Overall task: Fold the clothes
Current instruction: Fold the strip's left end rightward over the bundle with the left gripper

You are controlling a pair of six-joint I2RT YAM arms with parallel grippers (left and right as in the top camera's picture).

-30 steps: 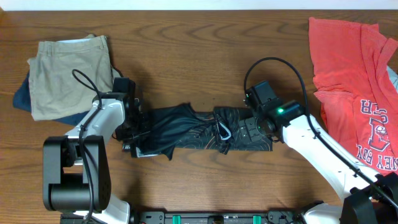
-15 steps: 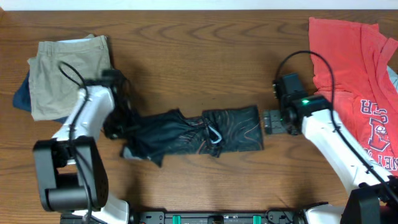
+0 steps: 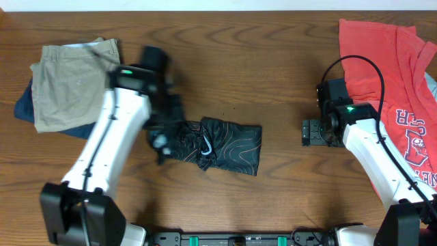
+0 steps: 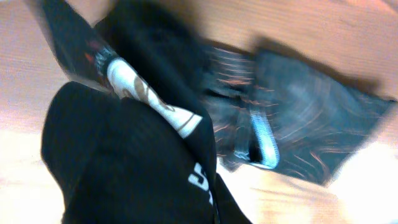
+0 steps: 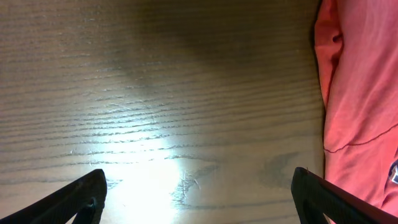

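Note:
The black jersey [image 3: 232, 147] with fine contour lines lies bunched into a short bundle at the table's middle. My left gripper [image 3: 164, 140] is at the bundle's left end, shut on a fold of the jersey. In the left wrist view black fabric with white lettering [image 4: 137, 162] hangs right in front of the camera and hides the jaws, with the rest of the jersey [image 4: 298, 124] on the table beyond. My right gripper [image 3: 308, 132] is open and empty over bare wood, apart from the jersey's right edge. The right wrist view shows its open fingers [image 5: 199, 180].
Khaki shorts [image 3: 75, 82] lie on a navy garment [image 3: 24, 106] at the far left. Red T-shirts [image 3: 389, 75] with dark, white-edged print cover the right side, close beside my right arm, and show in the right wrist view [image 5: 367, 93].
My left arm swung right, carrying the jersey's left end over the rest, so the jersey is much shorter. My right gripper, already open above the jersey's right end, drew back right.

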